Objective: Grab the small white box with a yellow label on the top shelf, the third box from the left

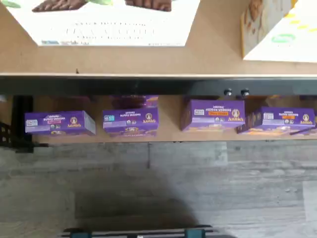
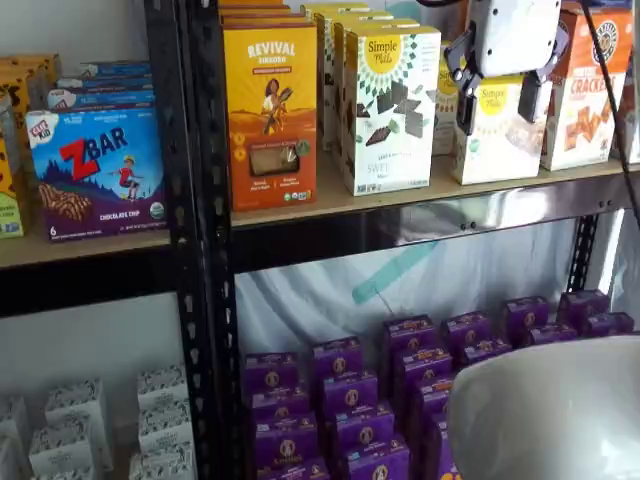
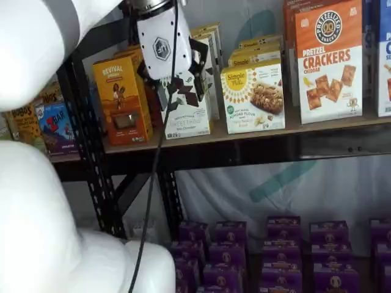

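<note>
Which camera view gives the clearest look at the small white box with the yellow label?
A shelf view shows the small white box best: its whole front is unobstructed. In the other shelf view the tool partly covers it. The wrist view catches only its top corner.

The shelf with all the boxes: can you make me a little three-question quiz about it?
1. True or false: the tool is already holding the small white box.
2. Which box stands right beside the small white box on the top shelf, away from the rack post?
A. the pretzel cracker box
B. a blue cereal box
C. a red soup can
3. Fill in: the boxes on the lower level are ____ in colour.

Key: 1 false, its fingers are open in front of it. 2 A. 3 purple.
</note>
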`<state>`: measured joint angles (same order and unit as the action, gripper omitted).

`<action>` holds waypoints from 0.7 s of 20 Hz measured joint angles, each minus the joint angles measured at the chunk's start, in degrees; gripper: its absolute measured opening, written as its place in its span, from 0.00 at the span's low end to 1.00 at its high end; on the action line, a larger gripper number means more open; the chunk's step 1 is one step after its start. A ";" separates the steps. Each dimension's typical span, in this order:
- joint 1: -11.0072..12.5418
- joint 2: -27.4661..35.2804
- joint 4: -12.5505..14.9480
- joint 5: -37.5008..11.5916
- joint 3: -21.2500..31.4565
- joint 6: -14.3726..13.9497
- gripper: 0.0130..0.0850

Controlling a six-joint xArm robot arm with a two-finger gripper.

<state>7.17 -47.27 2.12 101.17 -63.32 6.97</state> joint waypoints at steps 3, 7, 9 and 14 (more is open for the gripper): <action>3.85 2.91 -0.22 -2.63 -1.21 3.50 1.00; 7.57 6.56 -1.18 -5.07 -3.03 7.02 1.00; 8.65 7.58 -1.68 -5.92 -3.51 8.01 1.00; 11.79 10.73 -3.14 -7.74 -5.28 10.94 1.00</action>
<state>18.95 -36.54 -1.01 93.43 -68.60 17.91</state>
